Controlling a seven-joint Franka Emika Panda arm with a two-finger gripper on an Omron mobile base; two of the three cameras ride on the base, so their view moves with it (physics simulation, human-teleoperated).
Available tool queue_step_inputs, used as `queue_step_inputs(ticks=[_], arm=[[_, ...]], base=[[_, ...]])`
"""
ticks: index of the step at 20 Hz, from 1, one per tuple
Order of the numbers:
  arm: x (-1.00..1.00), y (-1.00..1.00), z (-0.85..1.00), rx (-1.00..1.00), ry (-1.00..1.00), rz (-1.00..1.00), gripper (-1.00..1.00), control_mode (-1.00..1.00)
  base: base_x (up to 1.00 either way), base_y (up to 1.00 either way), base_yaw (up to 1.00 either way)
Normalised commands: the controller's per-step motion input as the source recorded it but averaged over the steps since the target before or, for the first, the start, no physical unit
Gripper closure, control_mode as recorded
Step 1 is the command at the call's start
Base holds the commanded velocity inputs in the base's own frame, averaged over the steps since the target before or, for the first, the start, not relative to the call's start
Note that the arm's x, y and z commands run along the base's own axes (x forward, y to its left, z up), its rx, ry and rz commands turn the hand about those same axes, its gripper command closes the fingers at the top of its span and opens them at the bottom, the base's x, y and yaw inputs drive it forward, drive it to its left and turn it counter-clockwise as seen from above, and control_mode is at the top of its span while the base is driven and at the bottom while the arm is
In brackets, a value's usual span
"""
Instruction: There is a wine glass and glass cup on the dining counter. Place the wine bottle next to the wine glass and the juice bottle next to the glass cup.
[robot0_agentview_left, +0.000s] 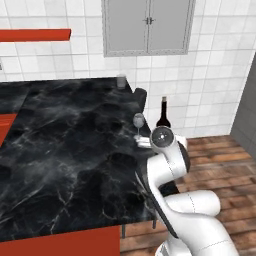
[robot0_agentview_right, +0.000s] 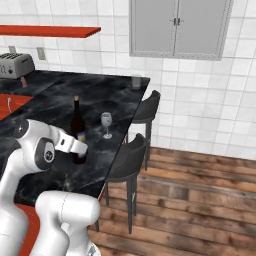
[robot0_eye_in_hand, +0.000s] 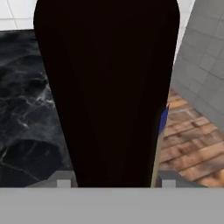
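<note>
Closest of all, the wine bottle fills the middle of the hand view as a dark, upright column, and the two fingers show as grey tips at either side of its base, pinching its body between them. That grip low on the wide part looks chosen to keep the tall bottle steady and vertical.

In the right base view the bottle stands left of centre, its foot at the table, though I cannot tell whether it rests on the marble or hangs just above it. The wine glass stands just beside it toward the centre of the frame, near the table's edge above a dark stool. The bottle seems to be still on its way to its place beside the glass, and my guess is that the hold is kept only until the bottle sits firmly.

The left base view shows the same pair at centre: the glass with the bottle close to its right, just above the arm's white wrist.

The cup waits at the table's far corner, upper middle of the frame, well apart from both. A small purplish thing, likely the juice bottle, stands by the toaster at upper left, so that half looks undone too.
</note>
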Motion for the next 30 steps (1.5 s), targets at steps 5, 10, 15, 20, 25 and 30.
queue_step_inputs(ticks=[5,10,15,20,25,30], arm=[[0.18,0.04,-0.08,0.00,-0.01,-0.04,1.00,-1.00],[0.23,0.02,-0.17,0.00,-0.01,0.00,1.00,-1.00],[0.20,0.16,-0.18,-0.03,-0.10,0.00,1.00,-1.00],[0.30,0.15,-0.16,-0.06,-0.10,-0.01,1.00,-1.00],[0.42,0.03,-0.06,0.00,0.00,-0.02,1.00,-1.00],[0.44,0.00,0.00,0.00,0.00,0.00,1.00,-1.00]], base=[[0.00,0.00,0.00],[0.00,0.00,0.00],[0.00,0.00,0.00],[0.00,0.00,0.00],[0.00,0.00,0.00],[0.00,0.00,0.00]])
